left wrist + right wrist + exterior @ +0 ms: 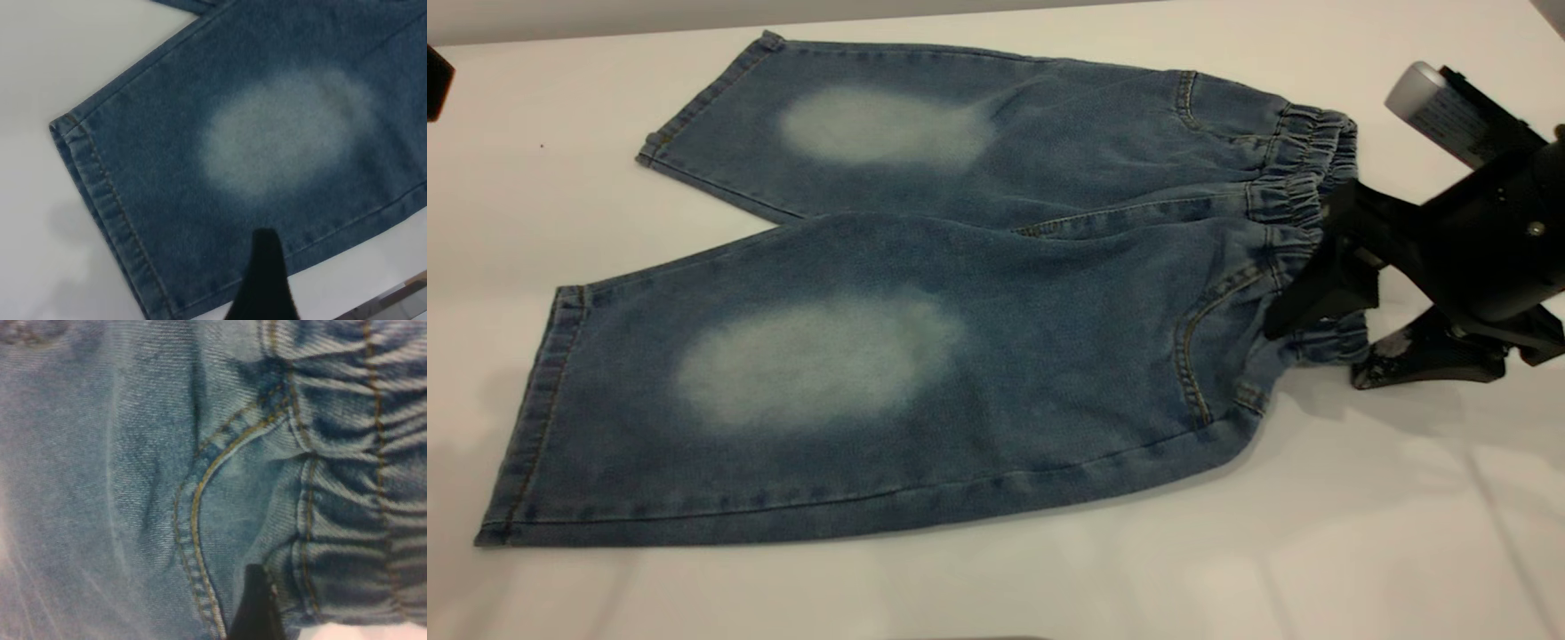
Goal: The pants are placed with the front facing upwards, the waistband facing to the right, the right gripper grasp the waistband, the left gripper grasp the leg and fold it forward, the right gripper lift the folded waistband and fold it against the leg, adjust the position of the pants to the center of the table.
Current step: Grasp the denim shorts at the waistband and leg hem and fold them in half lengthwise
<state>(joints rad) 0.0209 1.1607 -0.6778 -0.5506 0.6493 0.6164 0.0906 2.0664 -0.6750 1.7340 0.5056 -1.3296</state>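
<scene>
The pants [925, 293] lie flat on the table [1360, 533], front up, with pale faded ovals on both thighs and the legs pointing left. The gathered waistband [1303, 169] is at the right. My right gripper [1320, 347] is open at the waistband's near end, one finger on top and one just outside the fabric's edge, and the denim bunches and lifts slightly there. The right wrist view shows the waistband [347, 487], a pocket seam and the upper finger [257, 610]. My left gripper [265, 287] hovers above the near leg [267, 133], close to its hem [100, 193].
A dark object [434, 80] pokes in at the far left edge of the exterior view. The table's front edge [393, 300] runs close beside the near leg in the left wrist view. Bare white table surrounds the pants.
</scene>
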